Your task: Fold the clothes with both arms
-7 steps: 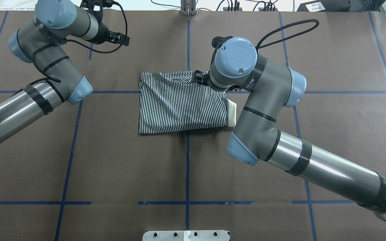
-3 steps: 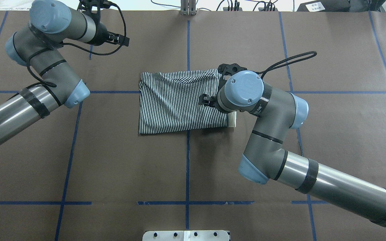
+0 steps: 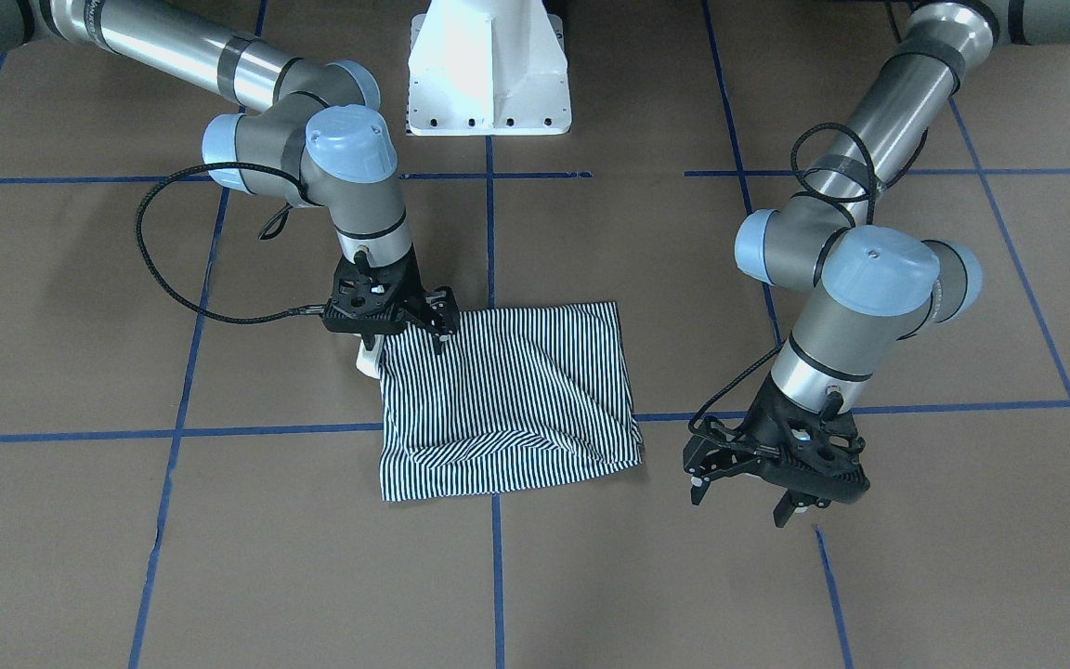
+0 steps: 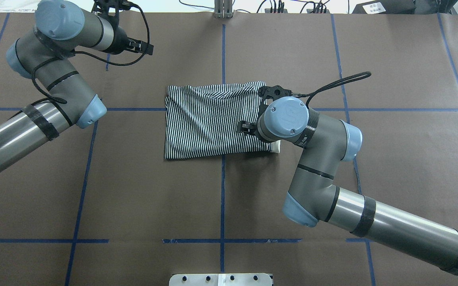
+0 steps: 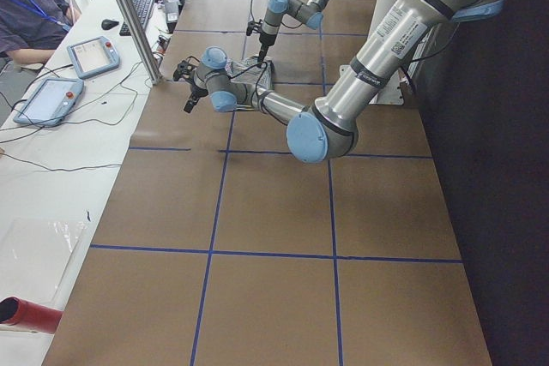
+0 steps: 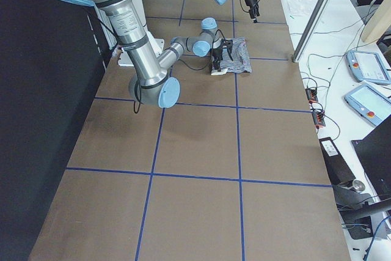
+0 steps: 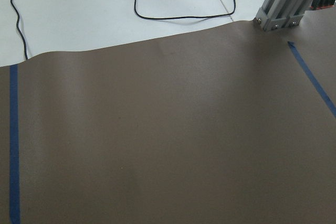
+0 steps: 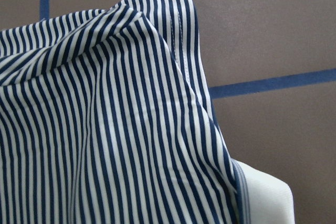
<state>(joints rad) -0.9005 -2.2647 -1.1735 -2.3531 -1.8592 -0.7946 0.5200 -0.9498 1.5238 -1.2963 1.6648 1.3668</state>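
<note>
**Next fold being lined up**

The right gripper (image 3: 402,327) is set low over the collar (image 8: 262,198) end of the shirt (image 3: 507,409), jaws apparently spread, nothing held. The left gripper (image 3: 737,504) is held open, empty, nearer the far edge of the table (image 4: 133,190). The shirt lies folded at mid-table. A grip on that end's edge is judged to be called for next. Those jaws, hidden overhead by the wrist (image 4: 286,117), are shown from the front; the collar is clearest from the right wrist.
</note>
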